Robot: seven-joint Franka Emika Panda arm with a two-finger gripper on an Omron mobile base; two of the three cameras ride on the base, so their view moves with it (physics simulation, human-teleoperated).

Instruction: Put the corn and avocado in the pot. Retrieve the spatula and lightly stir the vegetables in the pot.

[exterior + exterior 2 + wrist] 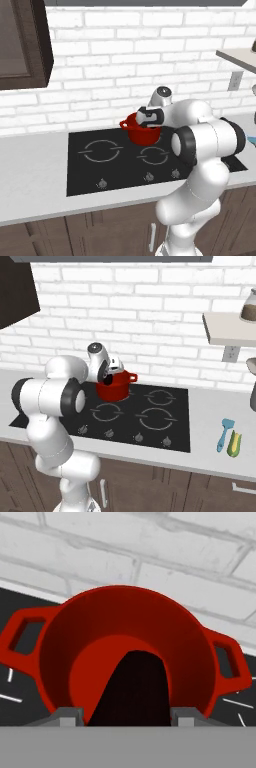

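**Black avocado held over the red pot, ready to drop**

Black and rounded, the avocado (pixel 132 689) sits between the two finger tips of the gripper (pixel 125 716), which are closed part-way around it, neither wide nor pinched tight. Directly past it lies the open mouth of the pot (pixel 60 642), whose red floor looks bare, so nothing appears to be inside yet. The pot stands on the rear middle burner of the black cooktop (pixel 175 426), close to the white brick wall (pixel 150 321).

For a clean release, I would judge the hand best centred over the opening and lowered a little, so the lump falls onto the floor and not against the rim or a loop handle. Opening the fingers gently should be enough.

Room is tight behind, with the wall just beyond the pot, so any retreat should go up and toward the front. The corn (pixel 234 443) lies well to the right on the grey counter (pixel 215 456), touching or just beside the blue spatula (pixel 224 434), near the counter's front edge. Above them a shelf (pixel 227 328) juts out; a reach there should stay low.
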